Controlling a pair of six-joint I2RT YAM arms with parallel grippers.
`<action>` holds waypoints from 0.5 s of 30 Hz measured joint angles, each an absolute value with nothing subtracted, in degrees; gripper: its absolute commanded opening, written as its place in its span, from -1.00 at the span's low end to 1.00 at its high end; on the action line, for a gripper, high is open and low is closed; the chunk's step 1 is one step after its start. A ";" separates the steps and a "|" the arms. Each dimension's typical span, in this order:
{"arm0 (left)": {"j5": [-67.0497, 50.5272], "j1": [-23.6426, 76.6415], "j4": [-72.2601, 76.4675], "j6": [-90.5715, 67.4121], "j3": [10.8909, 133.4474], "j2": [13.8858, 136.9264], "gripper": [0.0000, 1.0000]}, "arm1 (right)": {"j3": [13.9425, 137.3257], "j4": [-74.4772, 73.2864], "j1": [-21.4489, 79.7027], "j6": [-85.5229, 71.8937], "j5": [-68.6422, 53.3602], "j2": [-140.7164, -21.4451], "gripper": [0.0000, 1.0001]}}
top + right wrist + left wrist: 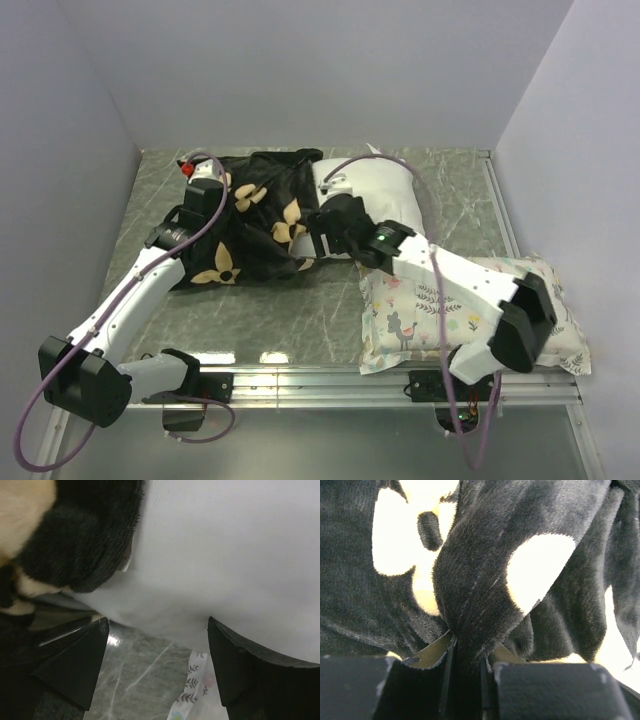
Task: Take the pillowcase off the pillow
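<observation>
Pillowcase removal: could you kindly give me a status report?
Left pincer pinching pillowcase. Right pincer open at pillow. Printed pillow under right arm.

Grey-green marble tabletop [300, 310]; plain white walls [300, 70] three sides; aluminium rail [330, 378] near edge.

Grey table [300, 310] bears pillowcase [255, 215], pillow [385, 195], printed pillow [410, 320].

The white pillow [225, 555] is seen filling the upper frame, the black pillowcase [85, 545] bunched at its left; the right gripper [157, 622] is spread wide above the marble table [135, 670].
</observation>
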State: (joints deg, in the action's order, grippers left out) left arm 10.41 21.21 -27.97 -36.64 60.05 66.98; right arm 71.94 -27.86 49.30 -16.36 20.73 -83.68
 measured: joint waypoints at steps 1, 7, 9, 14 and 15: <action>10.44 21.37 -28.16 -36.64 60.29 67.07 -0.59 | 71.90 -27.11 49.43 -15.99 21.74 -85.56 0.69; 10.41 22.63 -29.50 -36.32 61.69 67.35 -0.30 | 72.10 -23.14 49.28 -13.63 26.35 -95.70 -0.91; 10.41 23.18 -30.22 -35.38 62.54 67.35 0.26 | 72.86 -23.31 49.32 -13.74 27.05 -96.77 -1.00; 11.03 25.85 -31.31 -34.50 64.53 66.04 0.56 | 79.02 -28.95 49.30 -14.04 27.57 -96.84 -1.00; 11.66 26.98 -31.62 -34.50 64.64 65.10 0.57 | 81.14 -30.89 49.25 -14.04 27.57 -96.84 -1.00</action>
